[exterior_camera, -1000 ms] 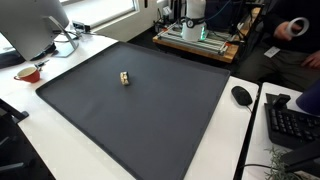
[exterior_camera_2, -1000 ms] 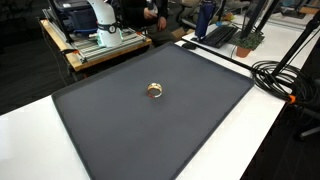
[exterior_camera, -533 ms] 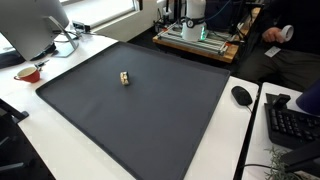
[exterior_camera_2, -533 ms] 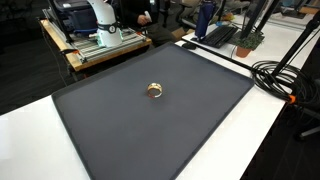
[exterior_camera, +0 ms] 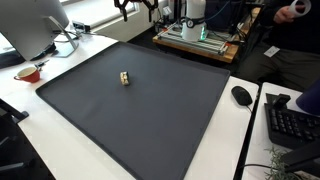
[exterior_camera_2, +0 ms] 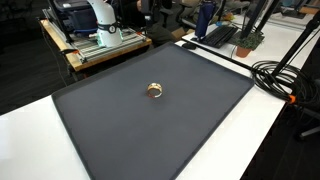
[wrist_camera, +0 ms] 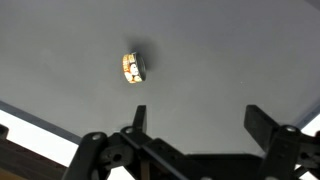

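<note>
Pincer (wrist_camera: pixel 198 128): spread wide, empty, well above dark mat (wrist_camera: pixel 60 50). Small golden ring (wrist_camera: pixel 133 67): near mat centre. Risk: skidding or tipping under an off-centre descent.

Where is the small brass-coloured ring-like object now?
The small brass-coloured ring-like object lies alone near the middle of the dark grey mat in both exterior views; the wrist view shows it beyond the open gripper.
</note>
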You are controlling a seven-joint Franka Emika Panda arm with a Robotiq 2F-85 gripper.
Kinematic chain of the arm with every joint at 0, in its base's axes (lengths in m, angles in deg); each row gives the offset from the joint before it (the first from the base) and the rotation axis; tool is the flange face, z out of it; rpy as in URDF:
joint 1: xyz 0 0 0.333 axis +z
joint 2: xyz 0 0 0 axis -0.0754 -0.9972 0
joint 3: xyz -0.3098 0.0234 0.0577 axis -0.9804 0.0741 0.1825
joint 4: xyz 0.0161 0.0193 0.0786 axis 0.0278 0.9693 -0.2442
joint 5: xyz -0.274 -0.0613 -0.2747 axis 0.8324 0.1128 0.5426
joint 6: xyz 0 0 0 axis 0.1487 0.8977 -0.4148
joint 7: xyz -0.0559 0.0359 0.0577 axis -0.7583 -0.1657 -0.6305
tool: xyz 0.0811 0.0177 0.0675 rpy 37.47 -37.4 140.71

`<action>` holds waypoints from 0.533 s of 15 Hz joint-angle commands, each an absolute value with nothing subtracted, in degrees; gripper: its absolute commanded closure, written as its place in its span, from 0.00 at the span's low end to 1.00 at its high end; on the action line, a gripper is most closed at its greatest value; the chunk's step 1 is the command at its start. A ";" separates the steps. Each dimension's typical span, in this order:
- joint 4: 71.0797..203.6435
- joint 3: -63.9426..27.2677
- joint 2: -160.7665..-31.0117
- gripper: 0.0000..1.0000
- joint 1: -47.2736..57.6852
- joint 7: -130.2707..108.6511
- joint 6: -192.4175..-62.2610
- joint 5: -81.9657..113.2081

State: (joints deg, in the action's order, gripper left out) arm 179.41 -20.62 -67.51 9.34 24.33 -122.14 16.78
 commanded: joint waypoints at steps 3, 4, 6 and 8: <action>179.15 -19.48 -67.54 0.00 8.36 24.51 -122.02 16.50; 179.15 -19.48 -67.54 0.00 8.36 24.51 -122.02 16.50; 177.03 -19.85 -72.36 0.00 7.54 24.93 -126.22 18.65; 175.93 -20.27 -75.76 0.00 6.53 27.26 -129.81 20.83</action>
